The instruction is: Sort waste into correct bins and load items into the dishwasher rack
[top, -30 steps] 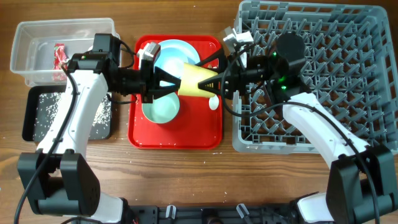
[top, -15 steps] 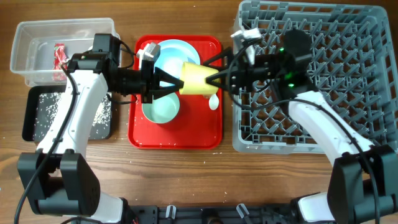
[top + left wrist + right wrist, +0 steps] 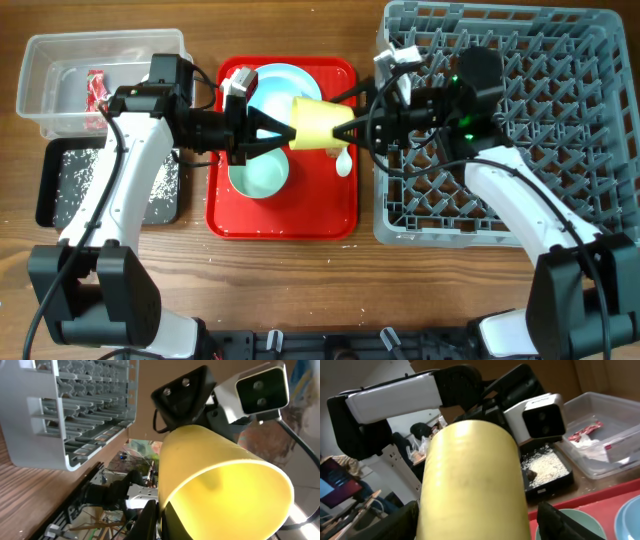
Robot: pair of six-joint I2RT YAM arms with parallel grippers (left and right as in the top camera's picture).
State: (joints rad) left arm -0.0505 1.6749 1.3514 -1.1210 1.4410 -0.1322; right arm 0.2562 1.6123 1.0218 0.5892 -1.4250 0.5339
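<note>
dishwasher rack (image 3: 560, 130), right side: the right arm's bulk has shifted toward it within the last second. red tray (image 3: 228, 215), centre: the yellow cup (image 3: 318, 125) hangs above it, barely moved. i judge a handover is under way, with loading to follow. left gripper (image 3: 272, 131) clamps the cup's wide mouth. right gripper (image 3: 352, 128) straddles the narrow base; i cannot tell whether it has closed.

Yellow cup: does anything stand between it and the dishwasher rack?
The right gripper does. The yellow cup hangs over the red tray, left pincer at one end, right pincer at the end facing the dishwasher rack.
</note>
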